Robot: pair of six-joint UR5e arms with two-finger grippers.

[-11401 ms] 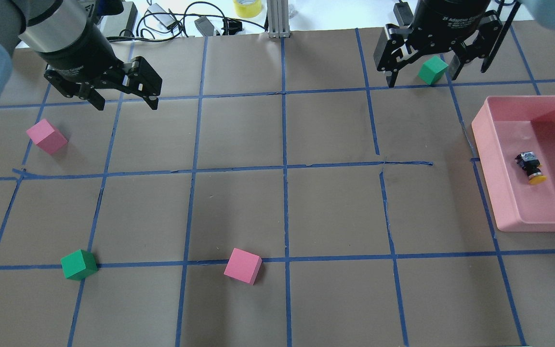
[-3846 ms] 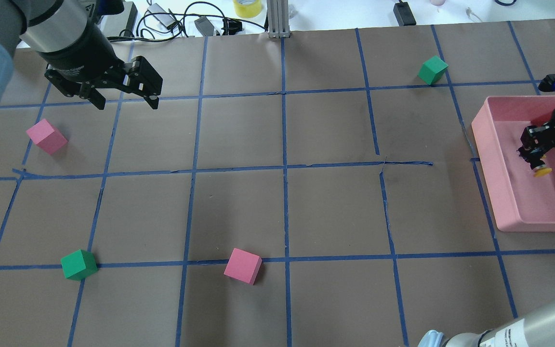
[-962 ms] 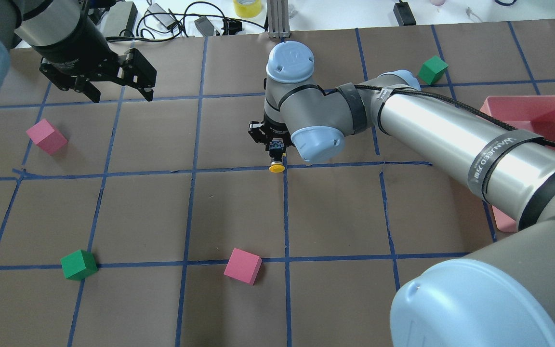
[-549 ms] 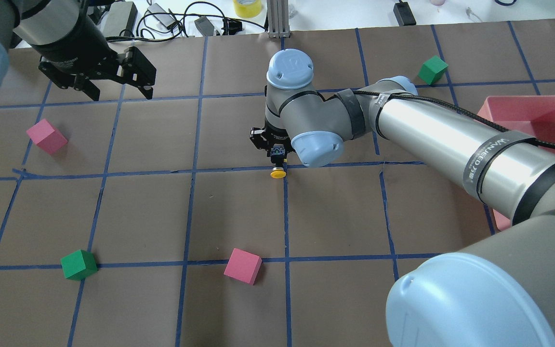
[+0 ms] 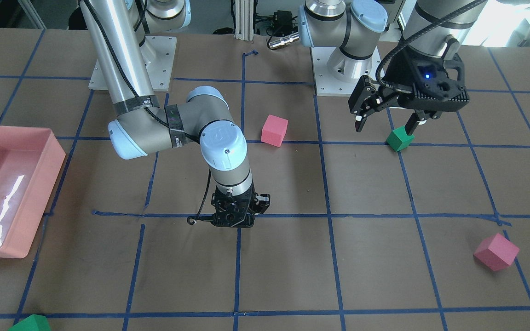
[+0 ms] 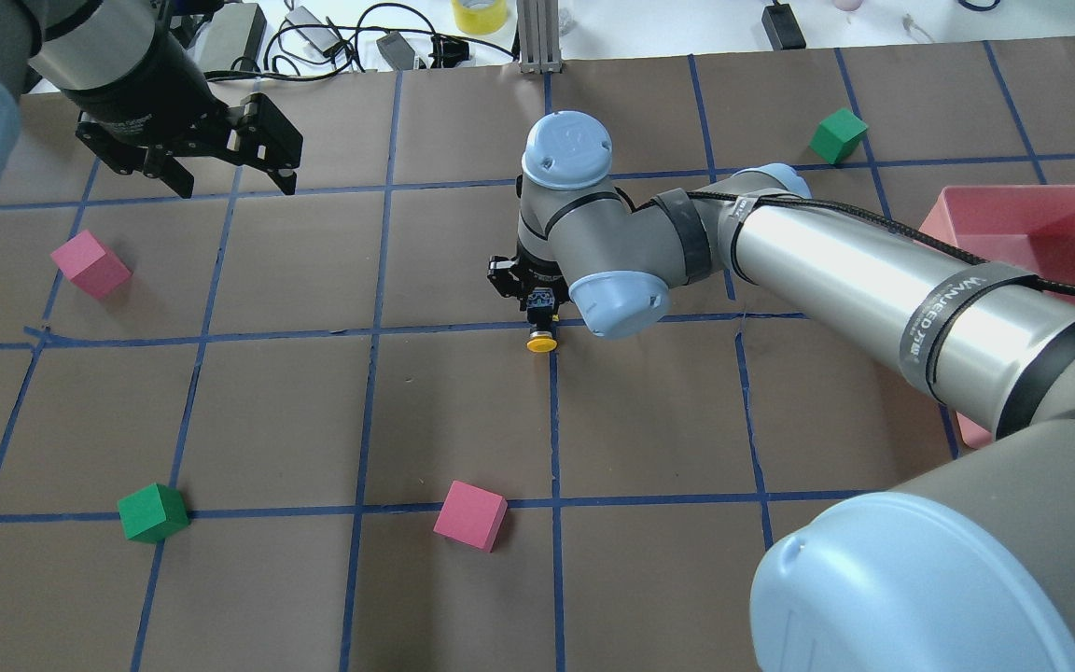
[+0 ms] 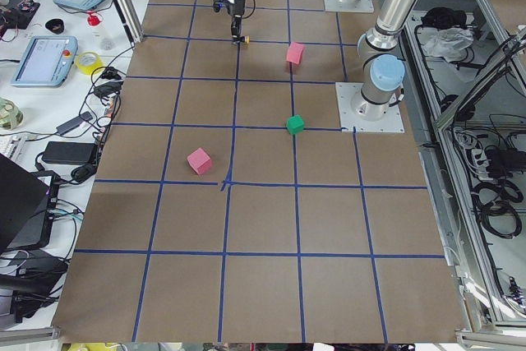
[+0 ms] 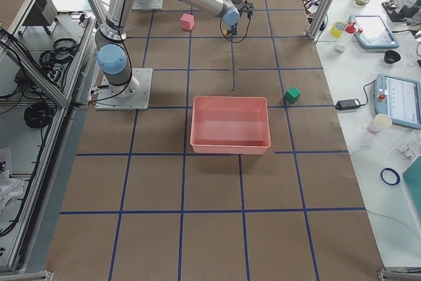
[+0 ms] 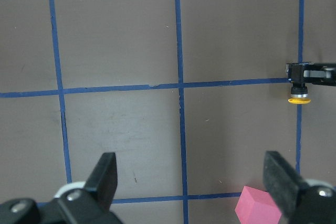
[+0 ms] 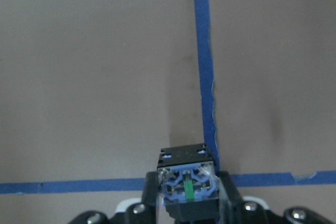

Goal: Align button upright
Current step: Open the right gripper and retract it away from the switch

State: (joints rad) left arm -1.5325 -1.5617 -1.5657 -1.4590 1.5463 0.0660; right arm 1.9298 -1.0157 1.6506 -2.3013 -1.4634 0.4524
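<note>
The button [image 6: 539, 329] is held at the table's centre, over a blue tape crossing, with my right gripper [image 6: 537, 301] partly open around its black body. Its yellow cap [image 6: 540, 343] points sideways, toward the near edge, and its terminal end [image 10: 187, 184] faces the right wrist camera. Whether the cap touches the table cannot be told. In the front-facing view the right gripper [image 5: 234, 221] hides the button. My left gripper [image 6: 234, 179] hangs open and empty at the far left; its wrist view shows the button [image 9: 300, 97] at the right edge.
A pink tray [image 6: 1013, 201] stands at the right edge, half hidden by the right arm. Pink cubes [image 6: 470, 515] [image 6: 90, 264] and green cubes [image 6: 153, 512] [image 6: 839, 135] are scattered over the brown paper. Cables and a tape roll lie beyond the far edge.
The right gripper took the button out of the pink tray and carried it to the table's centre. Over the last second it sank slightly toward the paper. The left gripper barely moved.
</note>
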